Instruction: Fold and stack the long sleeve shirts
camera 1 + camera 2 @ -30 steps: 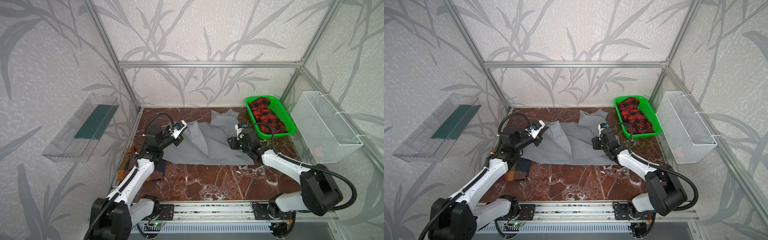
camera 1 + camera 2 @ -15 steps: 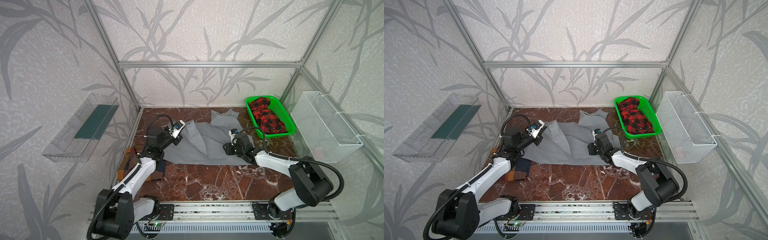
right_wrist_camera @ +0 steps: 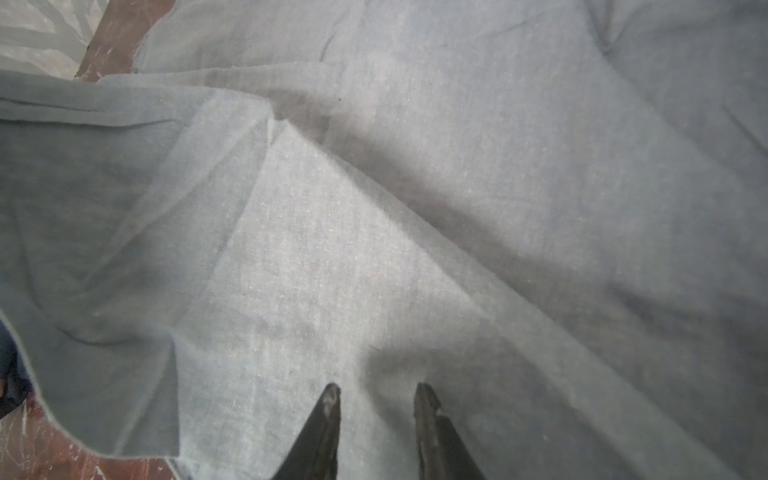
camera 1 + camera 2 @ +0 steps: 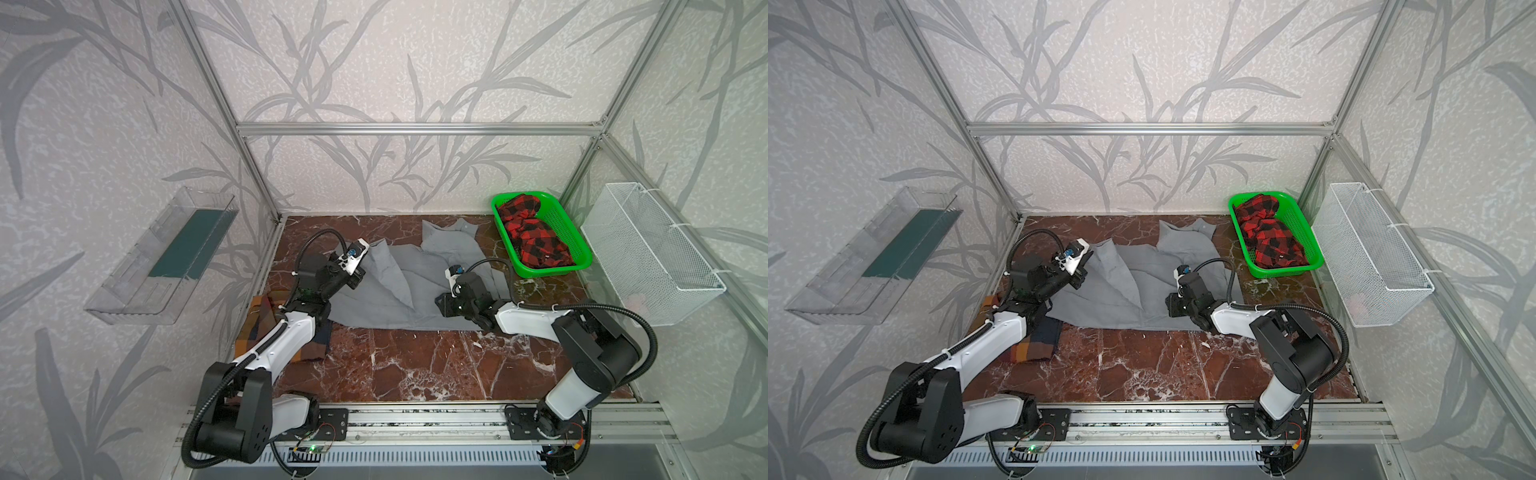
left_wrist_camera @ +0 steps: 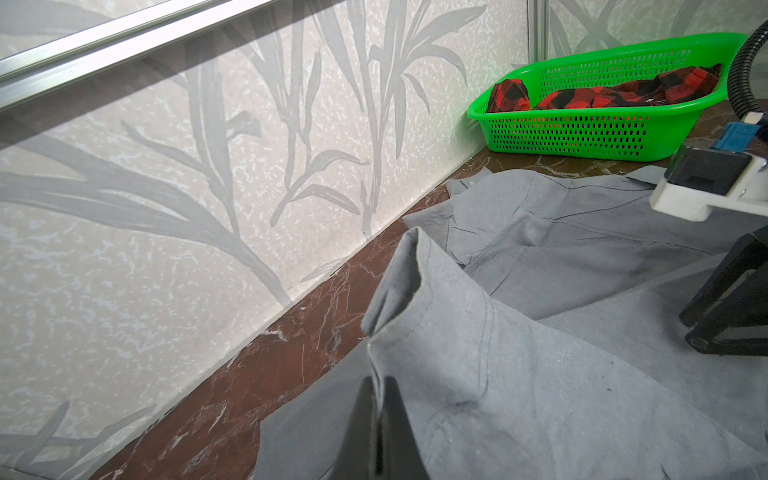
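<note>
The grey long sleeve shirt (image 4: 399, 282) (image 4: 1121, 286) lies spread across the middle of the marble table. My left gripper (image 4: 359, 276) (image 5: 378, 380) is shut on a seam edge of the shirt (image 5: 519, 374) at its left side and holds that edge well off the table. My right gripper (image 4: 440, 305) (image 3: 376, 392) is mostly shut, its fingertips low on the shirt's cloth (image 3: 374, 208) near the front right part, with nothing clamped. The orange, brown and navy check shirt (image 4: 257, 328) (image 4: 1034, 345) lies folded at the left, partly under my left arm.
A green basket (image 4: 540, 272) (image 5: 582, 137) holding a red and black check garment stands at the back right. A white wire basket (image 4: 652, 253) hangs on the right wall. On the left wall is a clear tray (image 4: 166, 257).
My right gripper has slid left and nearer across the grey shirt, toward its middle. The left gripper has kept its hold and barely moved.
</note>
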Available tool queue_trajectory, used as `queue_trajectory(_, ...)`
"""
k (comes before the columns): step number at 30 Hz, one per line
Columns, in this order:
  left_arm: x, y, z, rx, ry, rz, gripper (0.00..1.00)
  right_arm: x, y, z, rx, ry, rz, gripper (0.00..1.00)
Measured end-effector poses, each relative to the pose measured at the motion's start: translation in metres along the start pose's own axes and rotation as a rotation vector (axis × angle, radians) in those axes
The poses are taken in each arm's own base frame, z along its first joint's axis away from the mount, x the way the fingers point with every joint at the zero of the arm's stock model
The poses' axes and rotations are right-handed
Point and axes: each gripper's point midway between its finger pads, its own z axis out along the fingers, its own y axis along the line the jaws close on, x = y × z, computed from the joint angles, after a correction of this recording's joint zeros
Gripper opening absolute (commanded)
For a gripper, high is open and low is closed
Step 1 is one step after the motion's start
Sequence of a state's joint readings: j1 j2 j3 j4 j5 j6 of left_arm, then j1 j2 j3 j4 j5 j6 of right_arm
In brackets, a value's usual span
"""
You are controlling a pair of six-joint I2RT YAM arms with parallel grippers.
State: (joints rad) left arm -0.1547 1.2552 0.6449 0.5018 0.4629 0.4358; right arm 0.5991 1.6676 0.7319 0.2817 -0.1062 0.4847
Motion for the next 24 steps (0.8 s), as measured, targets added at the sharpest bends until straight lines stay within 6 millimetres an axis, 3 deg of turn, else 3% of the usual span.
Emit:
queue_trajectory(6, 0.006, 0.001, 0.0, -0.02, 0.008, -0.016, 0.1, 0.003, 0.004, 0.003, -0.009, 0.003, -0.005, 0.31)
queue_trajectory(15, 0.004, 0.012, -0.001, -0.083, -0.008, -0.048, 0.36, 0.009, 0.01, 0.006, -0.019, 0.014, -0.012, 0.31)
queue_trajectory(20, -0.008, 0.028, -0.009, -0.171, -0.042, -0.089, 0.48, 0.009, 0.02, 0.006, -0.034, 0.015, -0.028, 0.31)
queue_trajectory(24, -0.032, 0.046, -0.028, -0.268, -0.108, -0.182, 0.6, 0.004, 0.039, 0.007, -0.063, 0.01, -0.052, 0.31)
